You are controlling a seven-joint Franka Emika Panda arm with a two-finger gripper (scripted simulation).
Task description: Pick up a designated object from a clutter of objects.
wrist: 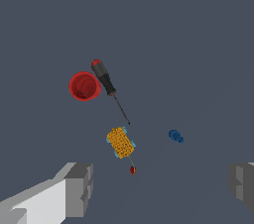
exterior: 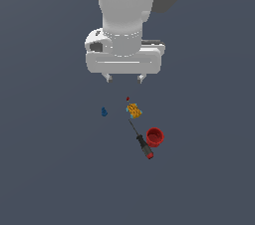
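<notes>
The toy block (exterior: 134,110) is orange-yellow, studded, with light blue rounds at its corners. The cup (exterior: 155,137) is red. The screwdriver (exterior: 143,142) has a red-and-black handle. One tiny piece (exterior: 104,112) is blue, another (exterior: 128,99) red. The pincer (exterior: 124,77) is white and grey.

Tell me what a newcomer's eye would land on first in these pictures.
The big white gripper dominates, hanging open above a small scatter on the dark floor. Next comes the red cup at the exterior view's right, with the red-and-black screwdriver lying right beside it, tip pointing toward the orange studded block. A tiny blue piece sits apart at the exterior view's left of the block, and a tiny red piece lies just beyond it.
</notes>
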